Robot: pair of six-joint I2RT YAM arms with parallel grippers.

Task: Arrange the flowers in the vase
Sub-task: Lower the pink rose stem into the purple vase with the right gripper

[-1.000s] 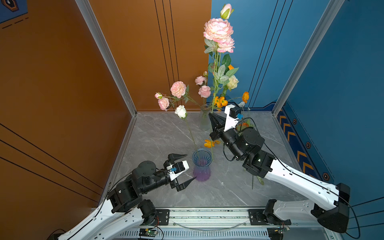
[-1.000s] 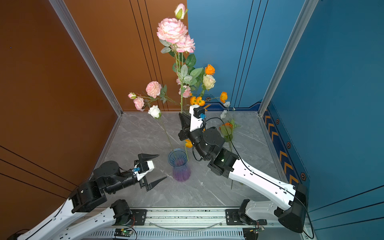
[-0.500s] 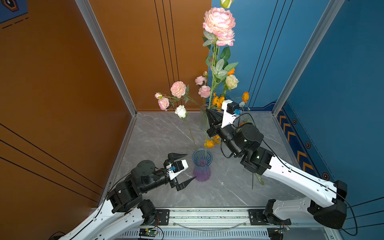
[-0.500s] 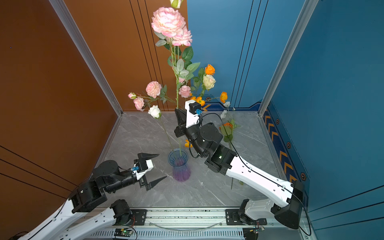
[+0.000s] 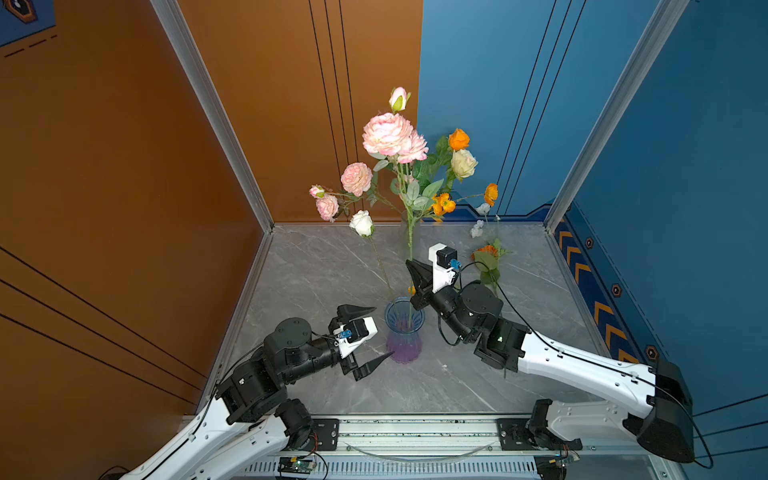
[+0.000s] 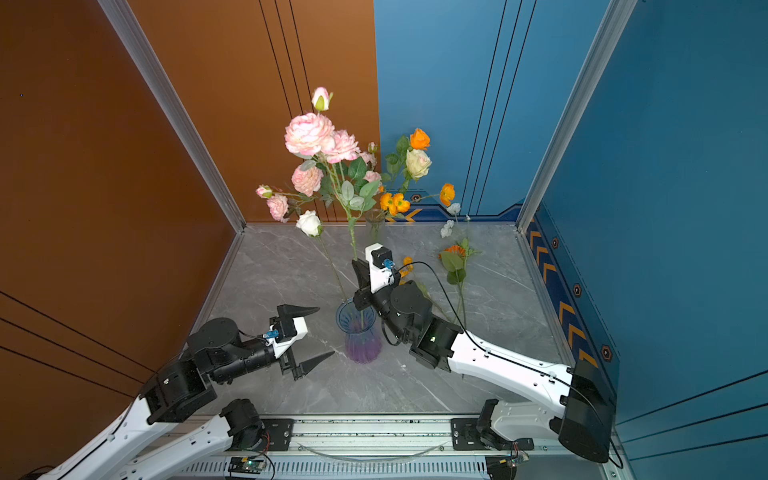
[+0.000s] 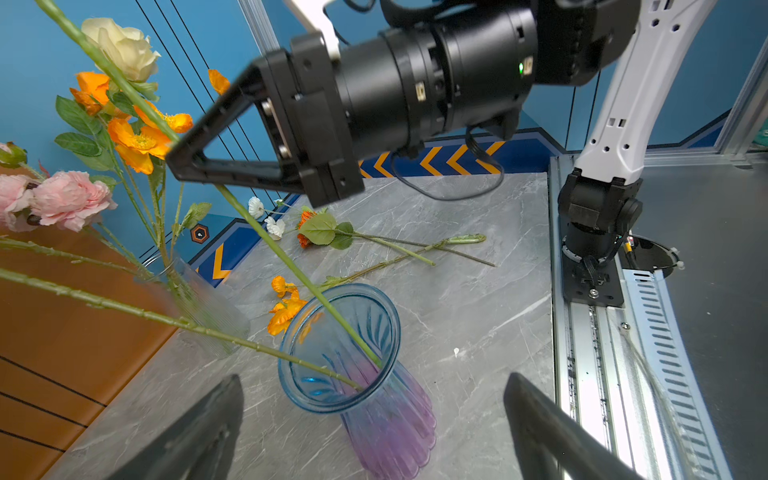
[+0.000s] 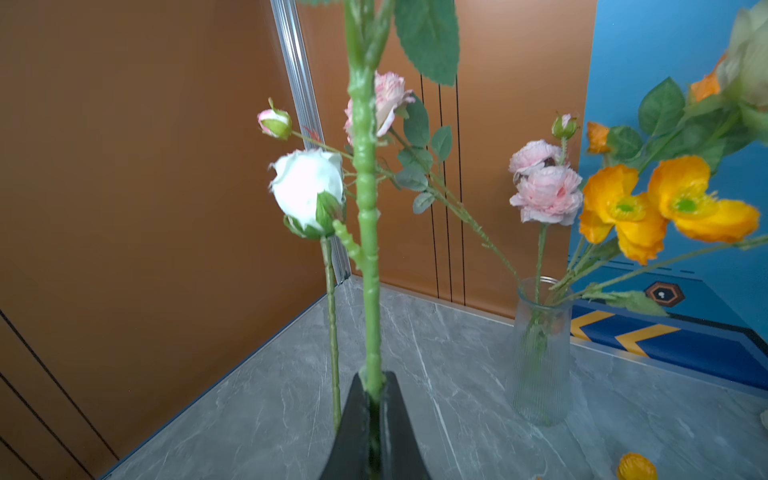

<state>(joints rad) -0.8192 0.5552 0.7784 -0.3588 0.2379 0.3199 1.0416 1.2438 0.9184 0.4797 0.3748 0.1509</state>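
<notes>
Clamping the pink flower stem (image 5: 410, 239) just above the blue vase (image 5: 402, 351) is the right tool (image 5: 411, 266); the left tool (image 5: 381, 331) gapes alongside.

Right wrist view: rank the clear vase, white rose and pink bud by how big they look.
1. clear vase: the tallest of the three.
2. white rose: close behind, but it may be nearer the camera, so this gap is unsure.
3. pink bud: clearly the smallest.

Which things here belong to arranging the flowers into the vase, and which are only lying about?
Job: blue-and-purple glass vase; pink-bloomed green stem in right pincer; white rose inside the vase; leafy orange flowers on grey table.
Lying about: clear plastic strip on front rail; perhaps the clear ribbed glass vase.
</notes>
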